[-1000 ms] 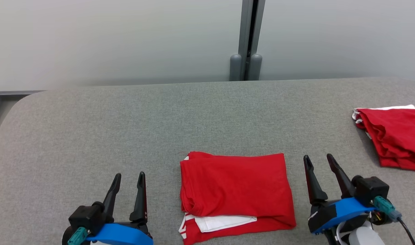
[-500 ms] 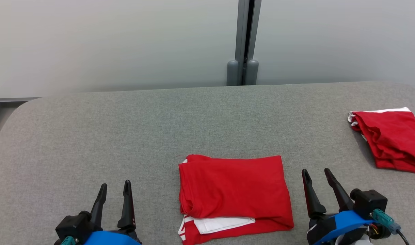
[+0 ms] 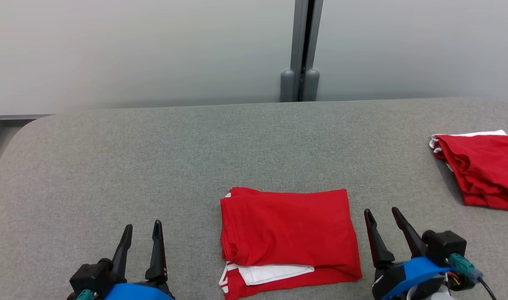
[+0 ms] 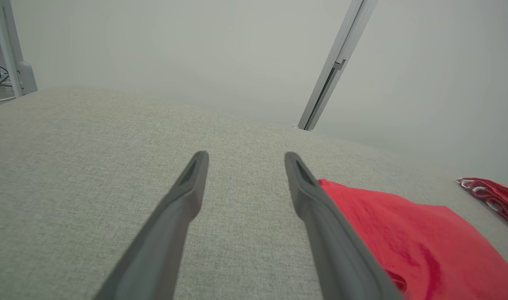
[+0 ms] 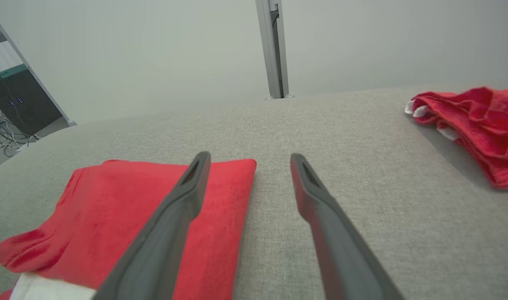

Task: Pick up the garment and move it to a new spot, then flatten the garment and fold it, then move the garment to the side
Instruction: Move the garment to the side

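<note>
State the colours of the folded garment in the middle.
Red folded garment with white parts, clearest in head view.

The right end effector (image 5: pixel 249 157) hangs over the grey fabric tabletop (image 5: pixel 341 137), its two dark fingers (image 5: pixel 170 225) spread apart with nothing between them. Both fingers are to the right of the folded red garment (image 5: pixel 112 200), which lies flat toward the near edge with a white layer showing underneath. A second red garment (image 5: pixel 479 121) sits rumpled well apart, closer to the far edge, where a grey post (image 5: pixel 272 50) rises.
</note>
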Available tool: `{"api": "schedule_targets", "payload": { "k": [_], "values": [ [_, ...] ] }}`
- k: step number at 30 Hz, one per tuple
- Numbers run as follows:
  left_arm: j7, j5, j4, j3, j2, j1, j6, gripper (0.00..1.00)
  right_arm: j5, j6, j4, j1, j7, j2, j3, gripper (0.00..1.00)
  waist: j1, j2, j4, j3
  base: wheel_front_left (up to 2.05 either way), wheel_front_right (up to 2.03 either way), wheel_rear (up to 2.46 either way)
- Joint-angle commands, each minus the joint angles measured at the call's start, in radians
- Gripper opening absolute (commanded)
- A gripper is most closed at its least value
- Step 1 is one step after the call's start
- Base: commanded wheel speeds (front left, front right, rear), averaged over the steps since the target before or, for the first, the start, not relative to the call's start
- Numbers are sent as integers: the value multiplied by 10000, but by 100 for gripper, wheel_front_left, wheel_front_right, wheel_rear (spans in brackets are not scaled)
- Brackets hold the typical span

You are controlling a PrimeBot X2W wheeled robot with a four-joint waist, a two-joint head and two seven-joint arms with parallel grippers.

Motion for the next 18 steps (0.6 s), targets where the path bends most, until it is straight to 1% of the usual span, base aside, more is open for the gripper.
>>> {"api": "schedule_targets", "payload": {
  "k": [1, 4, 6, 10, 13, 18],
  "values": [
    [-25, 49, 11, 8, 11, 10, -14, 100, -57, 1, -33, -164, 49, 2, 0, 100, 0, 0, 10, 21, 0, 0, 0],
    [-25, 101, 4, 46, 49, -39, -15, 100, -347, 1, -140, -434, 422, -1, -112, 100, 0, 0, 32, 77, 0, 0, 0],
    [-25, 114, -13, 80, 77, -74, -5, 100, -641, 1, -165, -598, 919, 2, -180, 100, 0, 0, 63, 106, 0, 0, 0],
    [-25, 193, -33, 96, 75, -144, -5, 100, -1171, 1, -99, -1003, 2337, 2, -389, 100, 0, 0, 205, 211, 0, 0, 0],
    [-25, 169, -15, 56, 16, -206, -64, 100, -1347, 1, 113, -1215, 3452, -78, -480, 100, 0, 0, 407, 314, 0, 0, 0],
    [-25, 134, 7, 21, -87, -301, -95, 100, -1275, 1, 577, -1479, 4871, -244, -539, 100, 0, 0, 819, 562, 0, 0, 0]
  ]
}}
